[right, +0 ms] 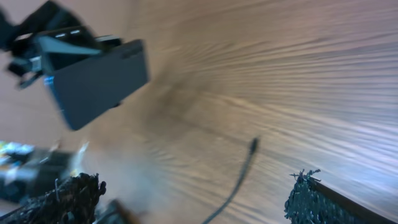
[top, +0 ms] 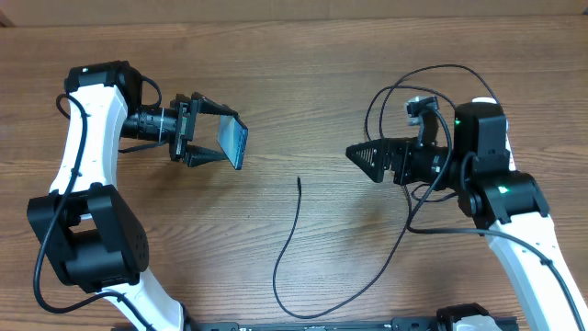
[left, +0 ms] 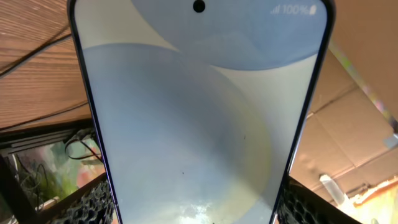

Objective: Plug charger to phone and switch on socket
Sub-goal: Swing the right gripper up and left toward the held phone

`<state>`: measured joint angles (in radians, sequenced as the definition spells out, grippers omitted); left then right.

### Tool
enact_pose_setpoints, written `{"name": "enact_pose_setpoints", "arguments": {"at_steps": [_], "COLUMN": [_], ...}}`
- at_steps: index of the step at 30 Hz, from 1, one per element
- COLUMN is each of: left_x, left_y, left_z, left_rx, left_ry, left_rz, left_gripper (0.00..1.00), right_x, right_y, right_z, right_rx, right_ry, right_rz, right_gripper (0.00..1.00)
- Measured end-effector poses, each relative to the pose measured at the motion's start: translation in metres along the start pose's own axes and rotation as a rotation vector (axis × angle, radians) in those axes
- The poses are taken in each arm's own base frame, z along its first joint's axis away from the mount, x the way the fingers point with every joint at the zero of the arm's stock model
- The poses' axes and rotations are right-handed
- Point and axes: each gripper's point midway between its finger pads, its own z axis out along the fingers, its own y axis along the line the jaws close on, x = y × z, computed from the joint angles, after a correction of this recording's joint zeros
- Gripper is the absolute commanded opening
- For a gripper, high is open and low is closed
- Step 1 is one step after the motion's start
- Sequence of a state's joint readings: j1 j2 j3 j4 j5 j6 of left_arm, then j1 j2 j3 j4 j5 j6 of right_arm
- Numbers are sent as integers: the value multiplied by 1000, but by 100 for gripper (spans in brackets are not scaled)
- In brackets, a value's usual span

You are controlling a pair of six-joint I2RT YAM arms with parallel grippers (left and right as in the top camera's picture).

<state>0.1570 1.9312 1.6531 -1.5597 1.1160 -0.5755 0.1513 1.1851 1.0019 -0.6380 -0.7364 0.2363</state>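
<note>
A brown wood-grain tabletop (top: pixel 303 74) is filling nearly the whole overhead view, with a pale beige strip (top: pixel 276 7) running along its far edge. In the left wrist view, tan panels with dark seams (left: pixel 354 118) are showing on the right, while a black metal frame (left: pixel 37 138) is sitting past the table's edge at lower left, a looped black wire (left: pixel 79 149) hanging beside blurred green shapes (left: pixel 43 177)

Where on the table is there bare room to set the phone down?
The table is bare between the phone and the cable, and along the far edge. Crowded right of the cable, around the right end effector.
</note>
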Motion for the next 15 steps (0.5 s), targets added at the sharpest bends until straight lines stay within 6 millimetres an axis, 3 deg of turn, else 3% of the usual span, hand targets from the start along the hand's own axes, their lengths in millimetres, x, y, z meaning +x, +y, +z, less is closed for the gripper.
{"name": "enact_pose_setpoints", "arguments": {"at_steps": [7, 15], "left_x": [-12, -19], "left_y": [14, 9], "left_z": [0, 24], "left_rx": [-86, -144], "left_ry": [-68, -120], "left_rz": [-97, -100], "left_gripper": [4, 4], "right_x": [5, 11], "right_y": [18, -2], "right_z": [5, 19], "right_rx": [-132, -79], "right_ry": [51, 104], "right_rz": [69, 343], "right_gripper": [100, 100]}}
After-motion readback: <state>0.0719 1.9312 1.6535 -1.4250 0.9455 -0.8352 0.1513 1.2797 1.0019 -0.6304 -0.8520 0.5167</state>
